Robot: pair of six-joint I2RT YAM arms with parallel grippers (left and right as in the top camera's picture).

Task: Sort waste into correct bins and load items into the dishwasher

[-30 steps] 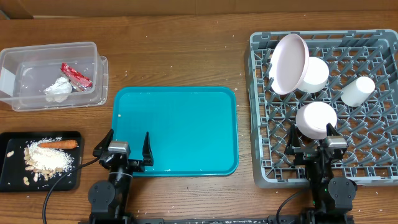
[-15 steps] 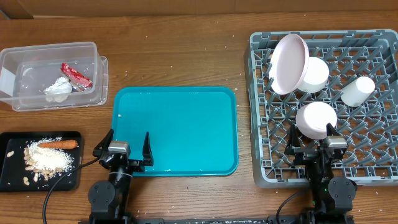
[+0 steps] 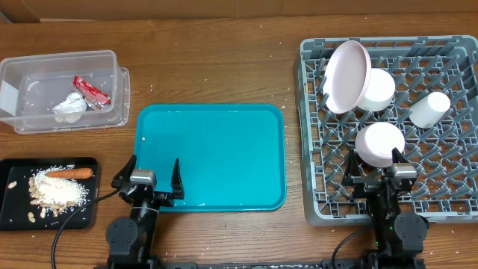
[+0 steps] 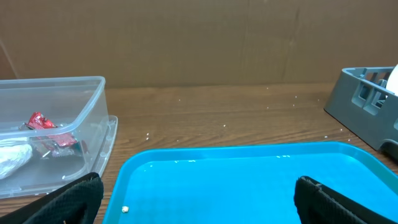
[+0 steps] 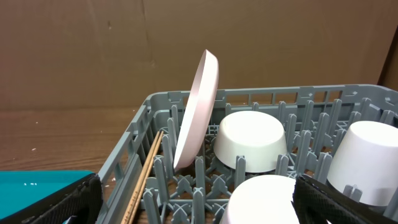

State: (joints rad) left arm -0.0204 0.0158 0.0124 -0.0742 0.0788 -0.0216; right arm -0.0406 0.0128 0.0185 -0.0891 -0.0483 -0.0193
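The left gripper [image 3: 149, 172], spread and empty, had the clear tub [image 3: 63, 54] at ten o'clock; the right gripper [image 3: 372, 166], likewise spread, had a bowl [image 3: 379, 140] at twelve o'clock.

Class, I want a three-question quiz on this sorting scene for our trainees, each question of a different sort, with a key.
1. True or false: the carrot lies in the clear tub.
2. How does the plate sit in the grey rack? A) lying flat B) up on its edge C) face down
3. Fill in: the red wrapper lies beside the white ____.
Key: 1 false, it lies on the black tray; 2 B; 3 napkin.
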